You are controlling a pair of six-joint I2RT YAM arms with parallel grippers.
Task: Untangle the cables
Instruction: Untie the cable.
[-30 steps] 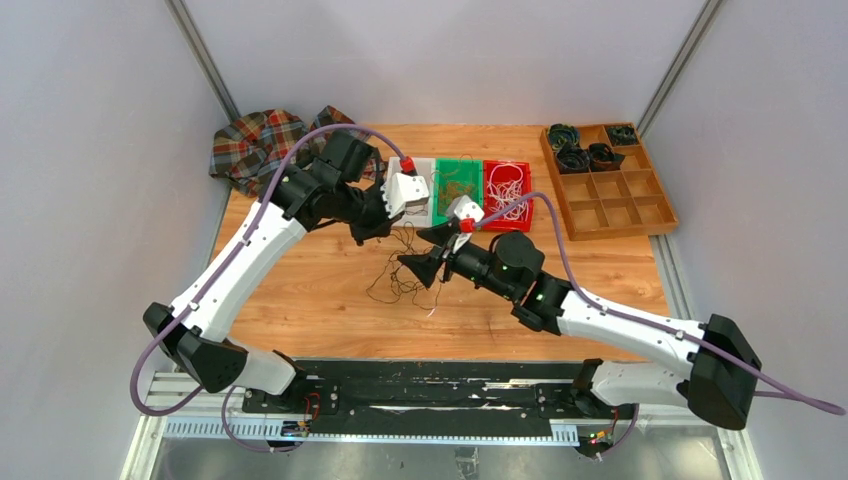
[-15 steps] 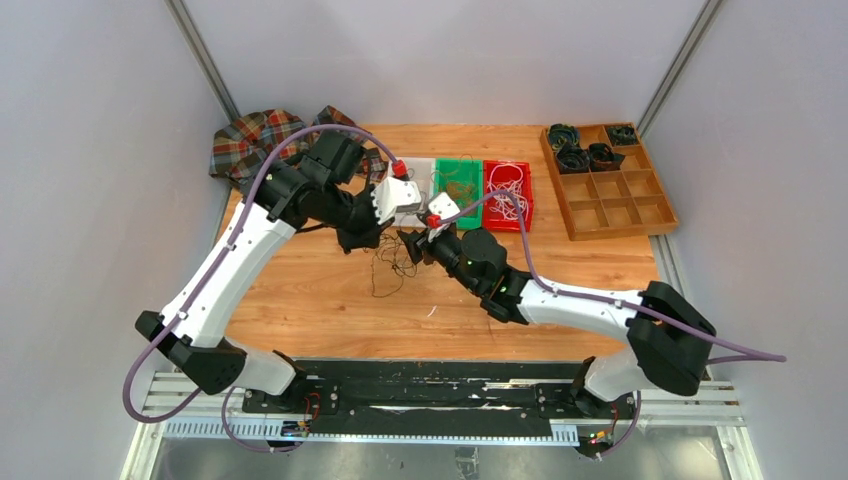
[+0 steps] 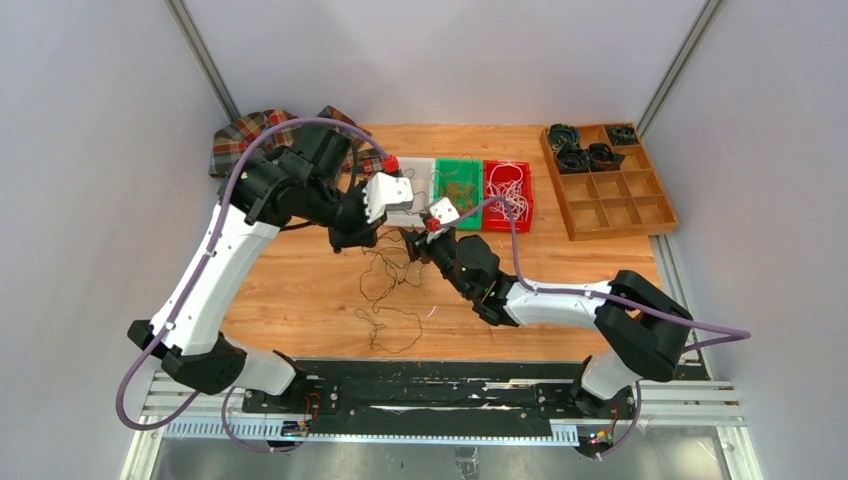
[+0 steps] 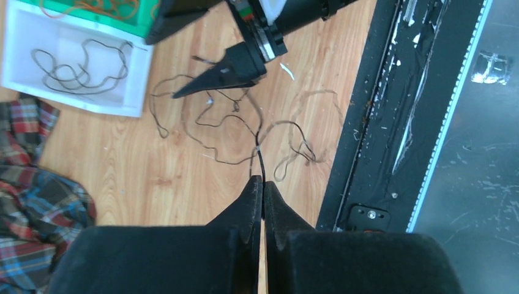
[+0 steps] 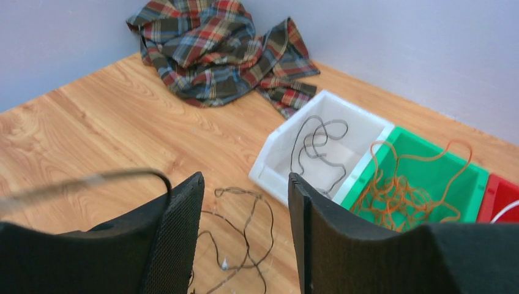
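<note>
Left end effector [image 4: 262, 181]: fingers together, clamped on a black cable [image 4: 232, 125]. The strand leaves the fingertips and drops into a loose tangle of loops spread on the wooden worktop [image 4: 122, 165], near the middle and trailing toward the near edge. Right end effector [image 5: 245, 179]: fingers apart, hanging over the far part of the same tangle, close to the left one. A blurred dark strand arcs over one of its fingers; cannot tell whether it touches. Behind the tangle three bins stand side by side. The white bin [image 5: 269, 166] holds a second black cable [image 5: 318, 144], the green bin [image 5: 474, 168] holds orange cables [image 5: 410, 193], and the red bin [image 3: 522, 222] holds white cables [image 3: 505, 188]. A plaid cloth [image 5: 214, 49] lies bunched in the far left corner. A wooden divided tray [image 3: 612, 213] sits far right with dark coiled rolls [image 3: 580, 155] in its back compartments.
</note>
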